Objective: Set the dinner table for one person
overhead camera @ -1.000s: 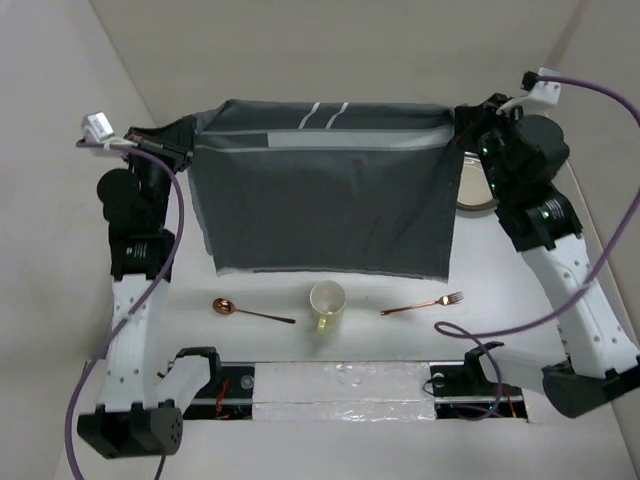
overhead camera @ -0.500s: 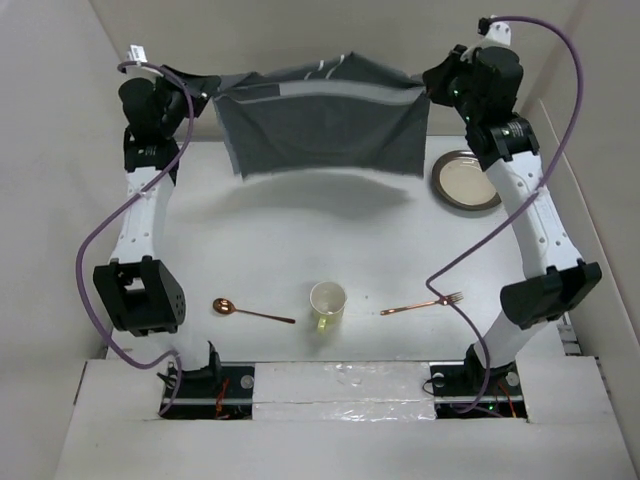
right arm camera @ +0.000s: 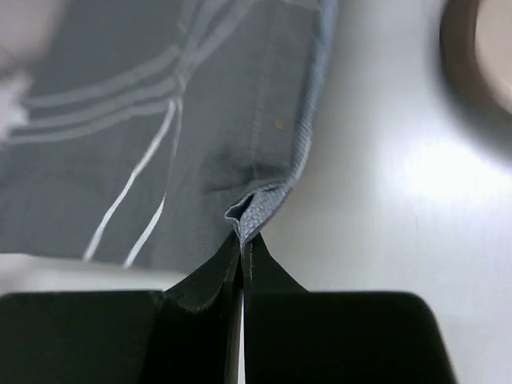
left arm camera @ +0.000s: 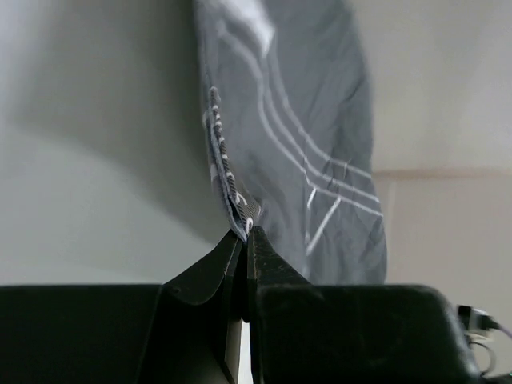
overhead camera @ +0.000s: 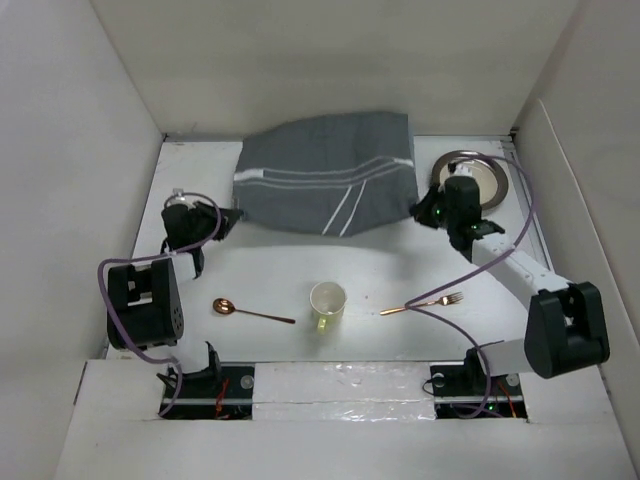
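Note:
A dark grey cloth mat (overhead camera: 325, 185) with white stripes is held in the air over the far middle of the white dinner table (overhead camera: 290, 262). My left gripper (overhead camera: 233, 216) is low at the mat's near-left corner and shut on it; the left wrist view shows the gripper (left arm camera: 245, 233) pinching the hem of the mat (left arm camera: 296, 144). At the near-right corner my right gripper (overhead camera: 416, 212) is shut on the mat as well, and in the right wrist view the gripper (right arm camera: 242, 238) clamps a folded bit of the mat (right arm camera: 200, 120).
A round metal plate (overhead camera: 478, 176) sits at the back right, partly behind the right arm, and shows as the plate (right arm camera: 480, 56) in the right wrist view. Near the front lie a copper spoon (overhead camera: 250, 311), a pale cup (overhead camera: 327, 303) and a copper fork (overhead camera: 425, 301).
Both arms have come down from holding the mat hanging high at the back. The mat is now in the air over the table, with both grippers still pinching its near corners.

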`<action>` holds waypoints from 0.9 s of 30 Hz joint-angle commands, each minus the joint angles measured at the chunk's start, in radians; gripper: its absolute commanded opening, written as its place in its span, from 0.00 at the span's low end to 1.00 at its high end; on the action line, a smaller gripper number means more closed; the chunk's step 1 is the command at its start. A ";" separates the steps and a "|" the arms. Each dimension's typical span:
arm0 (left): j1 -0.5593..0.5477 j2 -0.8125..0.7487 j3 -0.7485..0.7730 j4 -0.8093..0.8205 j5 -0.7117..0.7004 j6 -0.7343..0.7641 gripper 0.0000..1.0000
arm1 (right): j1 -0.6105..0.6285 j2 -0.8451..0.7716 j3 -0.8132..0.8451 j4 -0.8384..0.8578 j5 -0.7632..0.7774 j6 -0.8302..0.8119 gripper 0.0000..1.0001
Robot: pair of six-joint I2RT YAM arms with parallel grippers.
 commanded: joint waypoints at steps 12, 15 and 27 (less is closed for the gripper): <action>0.000 -0.102 -0.398 0.191 -0.047 0.120 0.00 | -0.026 -0.048 -0.345 0.118 -0.033 0.078 0.00; 0.000 -0.211 -0.425 0.079 -0.098 0.181 0.00 | -0.026 -0.118 -0.410 0.105 -0.038 0.094 0.00; -0.028 -0.612 -0.476 -0.289 -0.276 0.289 0.00 | -0.055 -0.356 -0.549 0.016 -0.029 0.137 0.00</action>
